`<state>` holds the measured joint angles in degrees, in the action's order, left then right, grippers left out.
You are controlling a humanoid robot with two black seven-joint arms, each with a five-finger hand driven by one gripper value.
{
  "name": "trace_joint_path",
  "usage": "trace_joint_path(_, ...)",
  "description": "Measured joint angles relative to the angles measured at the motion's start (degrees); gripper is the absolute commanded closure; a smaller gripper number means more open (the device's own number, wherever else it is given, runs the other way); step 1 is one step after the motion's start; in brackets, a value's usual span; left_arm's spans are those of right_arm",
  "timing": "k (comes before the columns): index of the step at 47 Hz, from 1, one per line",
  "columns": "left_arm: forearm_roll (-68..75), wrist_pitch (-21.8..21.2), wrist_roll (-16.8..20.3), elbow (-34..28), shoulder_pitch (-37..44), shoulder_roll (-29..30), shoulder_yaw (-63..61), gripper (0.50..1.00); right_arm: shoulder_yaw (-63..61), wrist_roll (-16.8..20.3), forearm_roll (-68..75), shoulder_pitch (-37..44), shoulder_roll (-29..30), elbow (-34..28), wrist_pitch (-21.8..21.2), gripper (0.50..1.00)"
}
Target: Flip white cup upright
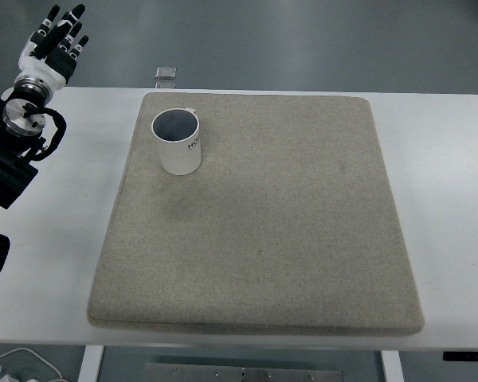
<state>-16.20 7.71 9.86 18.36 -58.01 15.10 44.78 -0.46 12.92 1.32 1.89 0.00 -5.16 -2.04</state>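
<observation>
A white cup (pixel 178 142) stands upright on a beige felt mat (pixel 255 231), its open mouth facing up and its dark inside showing, with a few dark letters printed on the side wall. It sits in the mat's far-left corner area, close to the far edge and a little in from the left edge. The mat covers most of a white table (pixel 450 199), leaving bare strips of tabletop to the left, right and along the near edge. The left hand (pixel 57 41) shows in the upper left of the view, beyond the table's far-left corner and well apart from the cup; its black-tipped fingers (pixel 68 20) are extended and loosely spread, holding nothing. The left arm behind it, with a silver wrist joint and black cabling, runs along the picture's left edge over the bare tabletop. Nothing lies on the mat between the hand and the cup. Just beyond the table's far edge, near the mat's far-left corner, a small grey metal fitting (pixel 166 75) shows against the grey floor. At the lower left corner, below the table edge, some white cables (pixel 16 370) lie on the floor.
</observation>
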Motion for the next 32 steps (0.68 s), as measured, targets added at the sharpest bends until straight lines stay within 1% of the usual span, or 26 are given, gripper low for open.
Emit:
trace_joint_path(7, -0.8, 1.1, -0.7, -0.6, 1.3, -2.2, 0.3, 0.504, 0.0, 0.0, 0.0, -0.1, 0.0, 0.0, -0.1, 0.570)
trace_joint_path(17, -0.7, 4.7, -1.4, -3.4, 2.1, -4.7, 0.0, 0.504, -0.2, 0.0, 0.2, -0.3, 0.0, 0.1, 0.3, 0.570)
trace_joint_path(25, 0.0, 6.1, -1.3, -3.6, 2.7, -5.5, -0.2, 0.506, -0.2, 0.1, 0.3, -0.7, 0.0, 0.1, 0.5, 0.570)
trace_joint_path(32, 0.2, 6.5, -1.3, -3.6, 2.7, -7.4, -0.5, 0.504, -0.2, 0.1, 0.4, -0.8, 0.0, 0.1, 0.4, 0.570)
